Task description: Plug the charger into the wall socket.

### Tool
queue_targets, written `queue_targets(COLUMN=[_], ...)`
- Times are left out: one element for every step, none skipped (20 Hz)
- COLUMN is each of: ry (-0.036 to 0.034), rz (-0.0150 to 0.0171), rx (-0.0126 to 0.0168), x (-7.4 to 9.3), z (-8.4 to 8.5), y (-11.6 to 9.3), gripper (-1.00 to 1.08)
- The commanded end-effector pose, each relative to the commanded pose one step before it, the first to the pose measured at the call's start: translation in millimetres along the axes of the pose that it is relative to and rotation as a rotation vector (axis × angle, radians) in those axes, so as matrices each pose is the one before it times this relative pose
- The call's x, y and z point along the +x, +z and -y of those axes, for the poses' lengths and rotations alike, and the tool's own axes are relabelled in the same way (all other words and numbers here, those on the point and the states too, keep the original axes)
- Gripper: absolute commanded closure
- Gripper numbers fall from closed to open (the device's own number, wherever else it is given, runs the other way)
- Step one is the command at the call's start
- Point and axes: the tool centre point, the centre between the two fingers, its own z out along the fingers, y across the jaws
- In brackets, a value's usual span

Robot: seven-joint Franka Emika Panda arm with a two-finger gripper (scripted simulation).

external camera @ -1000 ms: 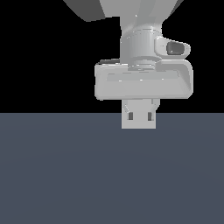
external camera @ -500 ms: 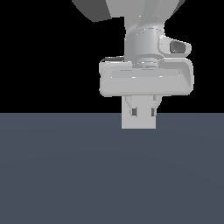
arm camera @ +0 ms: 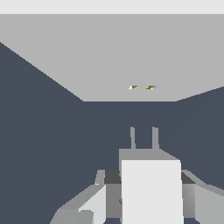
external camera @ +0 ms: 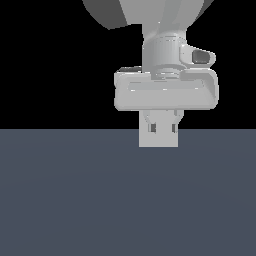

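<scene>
Gripper (arm camera: 144, 192) around charger (arm camera: 151, 188), prongs short of wall socket (arm camera: 131, 57)

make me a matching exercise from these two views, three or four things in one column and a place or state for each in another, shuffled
Things:
1. charger
2. wall socket
3. gripper
4. charger's two prongs

Places or states:
A. light-grey panel with two tiny yellowish dots
B. sticking out toward the panel, a strip of dark floor still between
C. off-white block held between the fingers
D. shut on the block, hanging below the arm's wide grey hand

Pairs: 1-C, 2-A, 3-D, 4-B
</scene>
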Motion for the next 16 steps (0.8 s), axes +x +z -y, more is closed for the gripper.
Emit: queue_targets(ry=[-0.00002, 0.0, 0.0, 0.0, -0.00066, 0.0, 0.0, 0.0, 0.0, 0.0, 0.0, 0.0, 0.0, 0.0, 0.0, 0.0], rz=[-0.00038, 0.0, 0.0, 0.0, 0.00016, 0.0, 0.0, 0.0, 0.0, 0.0, 0.0, 0.0, 0.0, 0.0, 0.0, 0.0], rx=[-0.00003, 0.0, 0.0, 0.0, -0.00015, 0.0, 0.0, 0.0, 0.0, 0.0, 0.0, 0.0, 0.0, 0.0, 0.0, 0.0], x=[6.77, 3.46, 3.8, 4.13, 4.03, 3.63, 3.25, 2.88, 2.51, 2.15, 1.79, 1.44, 1.09, 0.74, 0.4, 0.07], z=[0.0, 0.0, 0.0, -0.01, 0.41, -0.01, -0.01, -0.01, -0.01, -0.01, -0.01, -0.01, -0.01, -0.01, -0.01, -0.01], y=[0.42, 0.3, 0.32, 0.35, 0.43, 0.3, 0.27, 0.24, 0.21, 0.17, 0.14, 0.11, 0.08, 0.05, 0.01, -0.01], gripper=[1.08, 1.08, 1.08, 1.08, 1.08, 1.08, 1.08, 1.08, 1.08, 1.08, 1.08, 1.08, 1.08, 1.08, 1.08, 1.08])
